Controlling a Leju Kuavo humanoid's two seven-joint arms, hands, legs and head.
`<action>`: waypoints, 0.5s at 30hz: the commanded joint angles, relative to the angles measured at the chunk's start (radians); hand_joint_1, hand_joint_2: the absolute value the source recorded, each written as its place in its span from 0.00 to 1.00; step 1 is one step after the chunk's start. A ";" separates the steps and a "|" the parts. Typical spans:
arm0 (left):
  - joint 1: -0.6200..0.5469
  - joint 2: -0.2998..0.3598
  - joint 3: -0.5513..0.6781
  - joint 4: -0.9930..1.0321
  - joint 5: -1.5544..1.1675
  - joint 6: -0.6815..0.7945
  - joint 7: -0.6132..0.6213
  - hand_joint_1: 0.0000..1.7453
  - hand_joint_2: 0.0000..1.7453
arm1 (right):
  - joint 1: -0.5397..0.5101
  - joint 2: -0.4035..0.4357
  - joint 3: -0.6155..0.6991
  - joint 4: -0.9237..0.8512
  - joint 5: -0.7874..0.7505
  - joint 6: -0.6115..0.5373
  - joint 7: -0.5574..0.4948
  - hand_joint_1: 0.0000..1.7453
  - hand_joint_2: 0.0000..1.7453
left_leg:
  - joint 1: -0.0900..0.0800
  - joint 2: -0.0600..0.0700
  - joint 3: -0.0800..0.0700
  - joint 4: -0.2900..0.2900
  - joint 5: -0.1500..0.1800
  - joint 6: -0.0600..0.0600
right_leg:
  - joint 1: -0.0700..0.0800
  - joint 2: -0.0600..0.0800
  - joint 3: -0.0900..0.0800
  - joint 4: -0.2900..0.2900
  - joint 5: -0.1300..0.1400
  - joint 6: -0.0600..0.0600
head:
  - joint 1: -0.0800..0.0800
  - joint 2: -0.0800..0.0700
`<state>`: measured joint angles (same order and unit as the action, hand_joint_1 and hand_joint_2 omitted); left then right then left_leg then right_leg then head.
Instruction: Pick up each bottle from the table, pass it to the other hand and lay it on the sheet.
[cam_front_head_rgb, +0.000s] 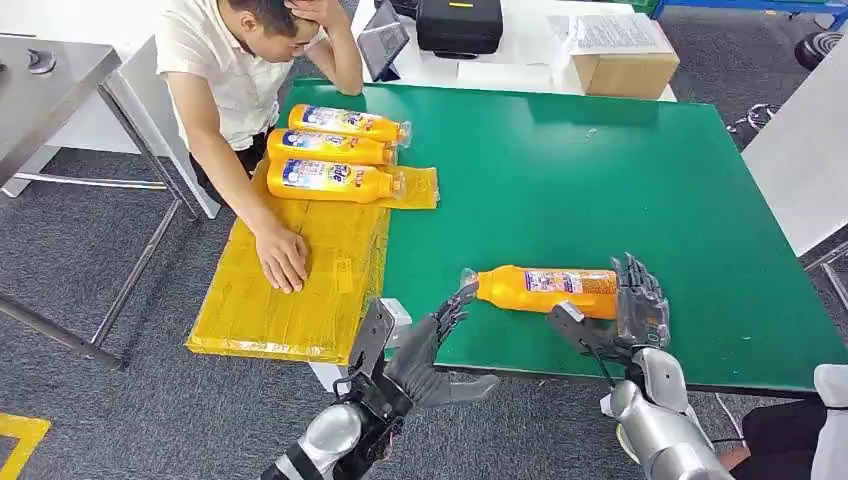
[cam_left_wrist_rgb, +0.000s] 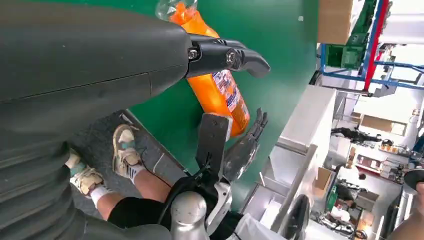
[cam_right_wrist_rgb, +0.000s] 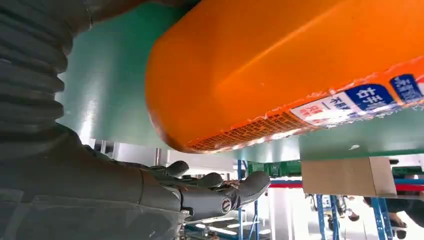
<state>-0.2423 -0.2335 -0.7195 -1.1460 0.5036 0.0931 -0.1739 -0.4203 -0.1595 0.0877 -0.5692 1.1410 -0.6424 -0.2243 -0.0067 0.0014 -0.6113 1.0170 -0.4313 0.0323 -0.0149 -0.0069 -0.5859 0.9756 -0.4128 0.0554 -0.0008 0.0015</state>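
We see an orange bottle (cam_front_head_rgb: 545, 291) lying on its side on the green table (cam_front_head_rgb: 600, 180), near the front edge, with its long axis running across the table and its clear-wrapped cap end pointing toward the robot's left. Our right hand (cam_front_head_rgb: 615, 310) sits at the bottle's base end, open, fingers upright, not gripping it; the right wrist view shows the orange body (cam_right_wrist_rgb: 280, 70) close against the palm. Our left hand (cam_front_head_rgb: 430, 345) hovers just beside the cap end, fingers spread and holding nothing, one fingertip near the cap; whether it touches we cannot tell. The bottle's label is white and blue with small print we cannot read.

Three more orange bottles (cam_front_head_rgb: 335, 150) lie side by side on the far end of the yellow sheet (cam_front_head_rgb: 290, 300), caps toward the table, blue-and-white labels up, lettering not legible. A person's hand (cam_front_head_rgb: 282, 258) rests flat on the sheet. A cardboard box (cam_front_head_rgb: 625, 70) stands beyond the table.
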 joint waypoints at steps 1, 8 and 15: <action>-0.054 0.027 -0.042 0.067 0.013 -0.006 0.007 0.00 1.00 | -0.054 0.029 0.073 0.147 0.029 -0.021 0.008 0.00 1.00 | 0.001 0.001 0.005 -0.001 0.000 -0.002 | 0.001 0.001 0.005 -0.001 0.000 -0.002 | 0.000 0.000; -0.056 0.023 -0.043 0.073 0.040 -0.013 0.017 0.00 1.00 | -0.082 0.041 0.101 0.168 0.036 0.025 0.022 0.00 1.00 | 0.001 0.002 0.006 -0.001 -0.001 -0.002 | 0.001 0.002 0.005 -0.001 0.001 -0.002 | 0.000 0.000; -0.069 0.020 -0.049 0.090 0.049 -0.016 0.020 0.00 1.00 | -0.080 0.006 0.145 0.188 0.025 0.218 0.004 1.00 1.00 | 0.001 0.001 0.010 -0.002 0.000 -0.002 | 0.001 0.001 0.008 -0.002 0.001 -0.001 | 0.000 0.000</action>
<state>-0.2654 -0.2335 -0.7347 -1.1269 0.5459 0.0786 -0.1606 -0.4951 -0.1446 0.1572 -0.4868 1.1727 -0.5602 -0.1964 -0.0066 0.0039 -0.6037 1.0170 -0.4315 0.0323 -0.0149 -0.0052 -0.5802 0.9754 -0.4120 0.0557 -0.0008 0.0015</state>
